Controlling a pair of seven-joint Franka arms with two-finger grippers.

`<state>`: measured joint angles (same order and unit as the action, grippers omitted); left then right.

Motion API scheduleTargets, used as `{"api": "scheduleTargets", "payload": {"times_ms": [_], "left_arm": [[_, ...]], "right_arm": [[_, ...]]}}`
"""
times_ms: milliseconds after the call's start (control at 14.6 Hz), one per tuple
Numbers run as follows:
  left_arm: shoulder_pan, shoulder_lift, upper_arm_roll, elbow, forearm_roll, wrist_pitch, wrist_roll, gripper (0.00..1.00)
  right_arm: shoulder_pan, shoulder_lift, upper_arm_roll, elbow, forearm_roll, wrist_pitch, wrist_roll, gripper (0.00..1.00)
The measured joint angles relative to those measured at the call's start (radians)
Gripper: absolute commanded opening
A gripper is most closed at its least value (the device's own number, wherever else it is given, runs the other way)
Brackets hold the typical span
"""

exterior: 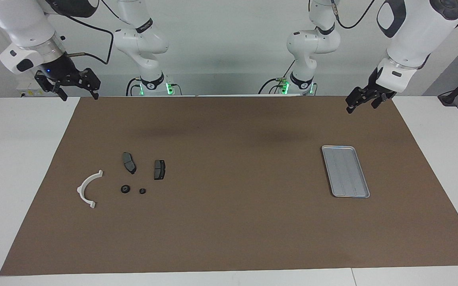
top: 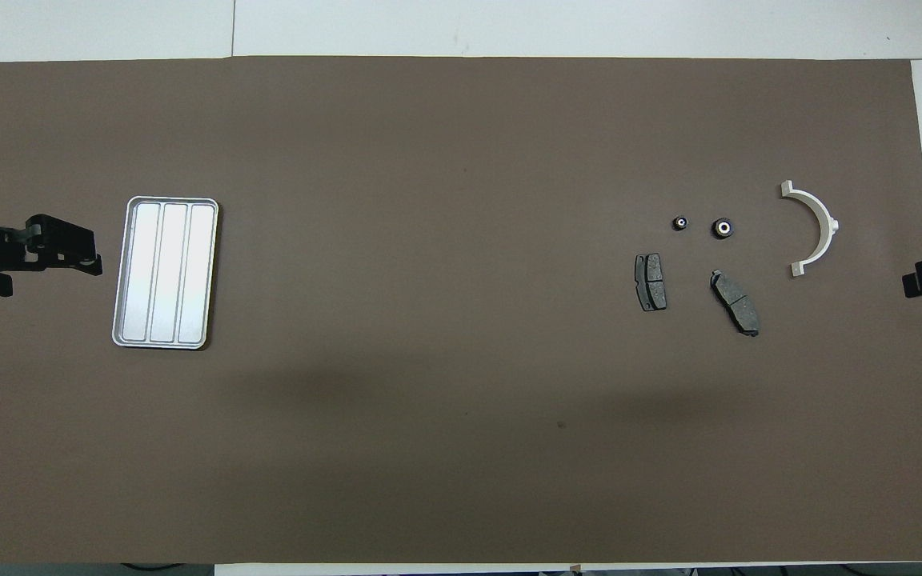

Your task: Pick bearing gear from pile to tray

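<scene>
1. Bearing gear (top: 723, 228) is lying in the pile (exterior: 133, 174) toward the right arm's end, its white centre showing only overhead.
2. Tray (exterior: 334, 190) is sitting well apart.
3. Right gripper (exterior: 77, 90) is hanging spread open; left gripper (exterior: 362, 102) is hovering, fingers open too.

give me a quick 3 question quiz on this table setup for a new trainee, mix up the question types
1. True or false: the tray already holds a part.
2. Multiple choice: which parts of the pile lie farthest from the robots? A) the two brake pads B) the two small black round pieces C) none, all lie level
3. Fill in: the white half-ring bracket lies toward the ___ arm's end of the table.

Key:
1. False; it holds nothing.
2. B
3. right. The right gripper and left gripper both hang at the mat's opposite short ends, holding nothing.
</scene>
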<state>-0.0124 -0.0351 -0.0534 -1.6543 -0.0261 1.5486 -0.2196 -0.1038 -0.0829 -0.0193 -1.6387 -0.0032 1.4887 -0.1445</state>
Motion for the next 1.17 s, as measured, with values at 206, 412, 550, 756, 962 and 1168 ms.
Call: {"api": "scheduleTargets", "payload": {"times_ms": [206,412,550,756,962,1168], "left_arm": [[0.000,0.000,0.000,0.000,0.000,0.000,0.000,1.00],[0.000,0.000,0.000,0.000,0.000,0.000,0.000,1.00],[0.000,0.000,0.000,0.000,0.000,0.000,0.000,1.00],[0.000,0.000,0.000,0.000,0.000,0.000,0.000,1.00],[0.000,0.000,0.000,0.000,0.000,0.000,0.000,1.00],[0.000,0.000,0.000,0.000,0.000,0.000,0.000,1.00]], "right_arm": [[0.000,0.000,0.000,0.000,0.000,0.000,0.000,1.00],[-0.001,0.000,-0.002,0.000,0.000,0.000,0.000,1.00],[-0.001,0.000,-0.008,0.000,0.000,0.001,-0.010,1.00],[-0.004,0.000,-0.010,0.000,-0.002,0.019,-0.025,1.00],[-0.005,0.020,-0.012,0.007,-0.007,0.072,-0.037,0.99],[-0.005,0.097,-0.012,0.046,-0.007,0.143,-0.037,0.99]]}}
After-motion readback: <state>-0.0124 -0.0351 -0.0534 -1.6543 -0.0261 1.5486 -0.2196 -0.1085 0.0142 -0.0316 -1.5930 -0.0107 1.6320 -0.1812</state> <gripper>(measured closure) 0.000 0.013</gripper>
